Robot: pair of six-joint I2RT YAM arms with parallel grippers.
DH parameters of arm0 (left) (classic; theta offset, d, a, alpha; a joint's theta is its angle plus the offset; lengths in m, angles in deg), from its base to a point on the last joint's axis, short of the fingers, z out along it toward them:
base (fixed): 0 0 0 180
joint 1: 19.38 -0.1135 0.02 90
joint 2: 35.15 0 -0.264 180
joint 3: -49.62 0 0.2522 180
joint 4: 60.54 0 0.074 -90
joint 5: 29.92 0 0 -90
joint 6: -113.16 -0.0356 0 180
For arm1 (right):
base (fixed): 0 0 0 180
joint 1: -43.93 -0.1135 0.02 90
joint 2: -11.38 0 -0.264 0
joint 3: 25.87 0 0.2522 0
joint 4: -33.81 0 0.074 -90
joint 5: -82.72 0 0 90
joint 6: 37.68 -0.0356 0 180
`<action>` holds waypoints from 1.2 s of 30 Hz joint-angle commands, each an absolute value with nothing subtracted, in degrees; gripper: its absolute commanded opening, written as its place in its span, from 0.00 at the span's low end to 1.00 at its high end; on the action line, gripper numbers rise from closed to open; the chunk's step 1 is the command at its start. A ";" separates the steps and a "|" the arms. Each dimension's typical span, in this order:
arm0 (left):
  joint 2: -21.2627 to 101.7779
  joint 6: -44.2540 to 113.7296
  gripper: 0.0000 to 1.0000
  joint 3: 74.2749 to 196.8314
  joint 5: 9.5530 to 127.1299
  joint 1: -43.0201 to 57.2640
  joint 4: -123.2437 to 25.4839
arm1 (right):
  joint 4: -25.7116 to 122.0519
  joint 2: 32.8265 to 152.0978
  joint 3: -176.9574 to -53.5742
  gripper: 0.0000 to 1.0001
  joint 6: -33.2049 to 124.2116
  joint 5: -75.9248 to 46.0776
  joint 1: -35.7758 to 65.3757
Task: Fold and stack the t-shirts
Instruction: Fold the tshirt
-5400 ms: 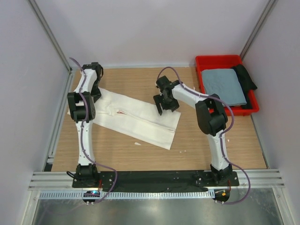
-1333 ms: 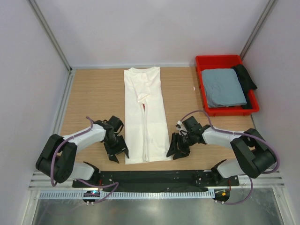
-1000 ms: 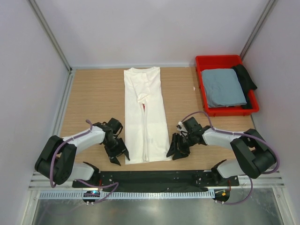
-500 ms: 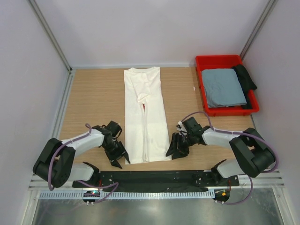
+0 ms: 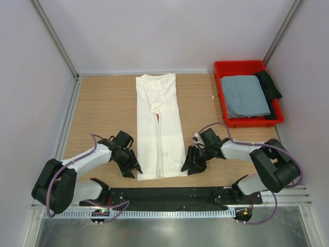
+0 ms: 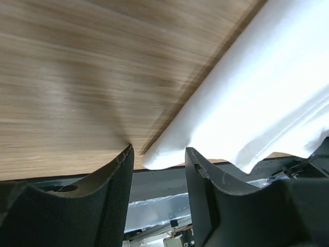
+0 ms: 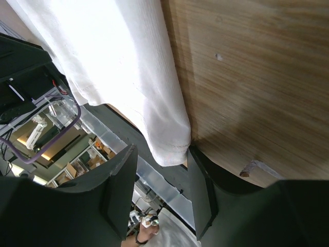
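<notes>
While one soft white t-shirt [image 5: 159, 128] lies folded in a long narrow strip on the wood-grain table [image 5: 103, 113], one grey-blue t-shirt [image 5: 247, 95] sits squared in the red plastic bin [image 5: 241, 67], far right. The left gripper [image 5: 131, 169] and right gripper [image 5: 189, 165] straddle the white strip's near corners, fingers apart, pinching nothing.

A white t-shirt [image 5: 160, 134], grey-blue t-shirt [image 5: 245, 95], red bin [image 5: 239, 65], wood-grain table [image 5: 103, 108].

The worktop [image 5: 103, 110] is matt wood grain (smooth-looking); the white t-shirt [image 5: 160, 139] is soft creased cloth, the grey-blue t-shirt [image 5: 245, 95] matt cloth, the red bin [image 5: 239, 64] smooth plastic.
</notes>
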State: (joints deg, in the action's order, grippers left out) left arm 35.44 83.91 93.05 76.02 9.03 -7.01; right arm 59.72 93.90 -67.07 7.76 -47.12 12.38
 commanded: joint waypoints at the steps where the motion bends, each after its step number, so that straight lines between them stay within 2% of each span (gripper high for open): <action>1: 35.51 81.87 0.45 91.07 71.42 9.45 -14.96 | 59.18 95.06 -66.70 0.50 8.90 -42.00 12.02; 12: 39.29 81.08 0.33 90.45 71.60 10.24 -15.23 | 60.40 94.53 -66.09 0.48 8.99 -40.16 12.02; 19: 39.12 80.90 0.30 90.46 70.98 10.33 -13.12 | 61.99 94.43 -66.53 0.46 9.34 -38.57 12.02; 25: 39.38 80.73 0.20 89.84 70.98 10.33 -11.62 | 61.64 95.49 -66.53 0.41 9.34 -38.48 12.02; 27: 38.95 80.73 0.25 89.49 71.15 10.33 -11.18 | 61.55 95.40 -66.61 0.40 9.43 -38.57 12.02; 29: 38.42 80.64 0.34 89.23 71.33 10.33 -11.01 | 61.55 95.40 -66.70 0.40 9.43 -38.83 12.02; 36: 37.27 82.04 0.32 89.05 70.72 10.59 -8.11 | 61.46 95.05 -66.35 0.40 9.43 -38.92 12.02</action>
